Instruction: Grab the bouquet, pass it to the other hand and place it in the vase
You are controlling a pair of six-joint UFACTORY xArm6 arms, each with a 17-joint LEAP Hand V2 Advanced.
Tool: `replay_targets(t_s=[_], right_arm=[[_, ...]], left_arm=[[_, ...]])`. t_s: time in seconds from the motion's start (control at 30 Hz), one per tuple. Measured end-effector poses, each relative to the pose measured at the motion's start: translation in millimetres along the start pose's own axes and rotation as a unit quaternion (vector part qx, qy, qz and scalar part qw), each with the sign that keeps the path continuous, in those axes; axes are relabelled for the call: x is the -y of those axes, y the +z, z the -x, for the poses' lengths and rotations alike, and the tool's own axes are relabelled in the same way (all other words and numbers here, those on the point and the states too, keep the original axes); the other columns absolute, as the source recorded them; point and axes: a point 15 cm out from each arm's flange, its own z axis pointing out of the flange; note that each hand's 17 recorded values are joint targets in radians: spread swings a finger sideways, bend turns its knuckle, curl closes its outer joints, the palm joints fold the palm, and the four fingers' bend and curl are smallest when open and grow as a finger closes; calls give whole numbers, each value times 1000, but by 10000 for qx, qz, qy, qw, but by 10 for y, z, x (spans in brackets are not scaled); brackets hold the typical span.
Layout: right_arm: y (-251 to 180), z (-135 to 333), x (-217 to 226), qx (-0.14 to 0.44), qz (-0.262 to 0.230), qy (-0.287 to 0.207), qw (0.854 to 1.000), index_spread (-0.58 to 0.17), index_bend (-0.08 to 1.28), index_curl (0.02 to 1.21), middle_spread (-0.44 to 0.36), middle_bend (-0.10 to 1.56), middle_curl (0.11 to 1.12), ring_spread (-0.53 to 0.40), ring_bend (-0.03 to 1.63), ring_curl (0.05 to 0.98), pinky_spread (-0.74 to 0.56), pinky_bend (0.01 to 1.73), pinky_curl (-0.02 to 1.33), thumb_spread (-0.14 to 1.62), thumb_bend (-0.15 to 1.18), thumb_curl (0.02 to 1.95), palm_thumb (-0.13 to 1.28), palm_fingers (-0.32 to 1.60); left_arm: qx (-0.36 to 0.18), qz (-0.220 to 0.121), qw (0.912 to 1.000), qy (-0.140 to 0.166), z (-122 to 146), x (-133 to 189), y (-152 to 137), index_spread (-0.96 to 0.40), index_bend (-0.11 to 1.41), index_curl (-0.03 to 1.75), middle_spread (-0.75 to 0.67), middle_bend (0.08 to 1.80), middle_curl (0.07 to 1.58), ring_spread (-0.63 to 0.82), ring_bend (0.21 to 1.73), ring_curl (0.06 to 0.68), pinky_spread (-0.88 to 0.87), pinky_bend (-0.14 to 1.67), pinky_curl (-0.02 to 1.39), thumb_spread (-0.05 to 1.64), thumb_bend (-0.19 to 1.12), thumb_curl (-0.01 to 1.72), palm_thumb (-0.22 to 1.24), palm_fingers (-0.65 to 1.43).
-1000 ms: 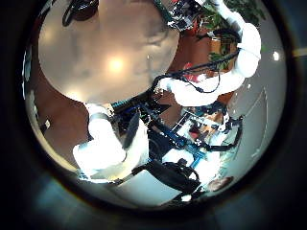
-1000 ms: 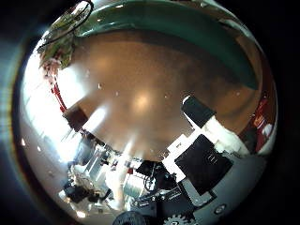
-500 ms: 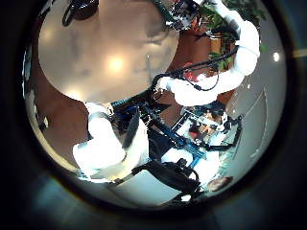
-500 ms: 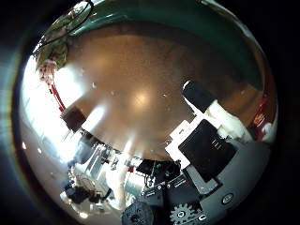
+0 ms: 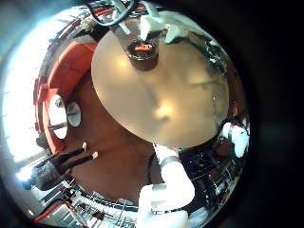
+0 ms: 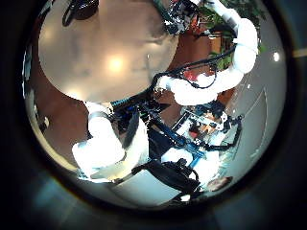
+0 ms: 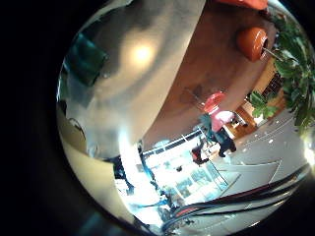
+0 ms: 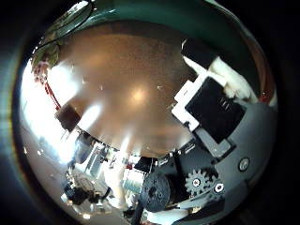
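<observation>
No part of the bouquet shows clearly enough to tell where it lies. The vase stands upright near the far rim of the round table (image 5: 185,109), well apart from the left robot hand (image 5: 167,186), whose fingers hang loosely spread and empty, probably held back to receive the pass. The right robot hand (image 8: 217,101) may be at the bouquet, but I can't make that out; its arm (image 6: 206,84) reaches toward the vase's side, so I judge the pickup not yet made.
</observation>
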Motion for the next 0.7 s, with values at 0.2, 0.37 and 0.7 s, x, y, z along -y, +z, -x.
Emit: replay_targets(t_s=[0.2, 0.37, 0.7], right_arm=[[-146, -3, 36, 14, -324, 72, 9994, -516, 441, 682, -348, 754, 756, -314, 1119, 542, -460, 1080, 340, 960, -15, 522, 889, 1193], [-388, -21, 96, 44, -857, 167, 9962, -545, 672, 864, -366, 909, 896, -292, 1236, 620, -365, 1305, 457, 928, -11, 547, 939, 1182], [-858, -149, -67, 92, -1629, 314, 9861, -482, 910, 1053, -316, 1128, 1025, -260, 1332, 717, -250, 1426, 567, 933, 54, 665, 1128, 1105]], left_arm=[[-1, 0, 10000, -1, 1, 0, 0, 82, 162, 299, 446, 196, 340, 592, 494, 207, 550, 225, 326, 1087, -23, 316, 355, 31], [0, -8, 10000, -7, 2, -3, -3, 82, 162, 298, 445, 196, 339, 592, 493, 208, 550, 224, 327, 1087, -23, 316, 355, 31], [8, -46, 10000, -11, 3, -8, -25, 82, 162, 298, 445, 196, 338, 592, 492, 208, 550, 223, 327, 1087, -23, 316, 355, 31]])
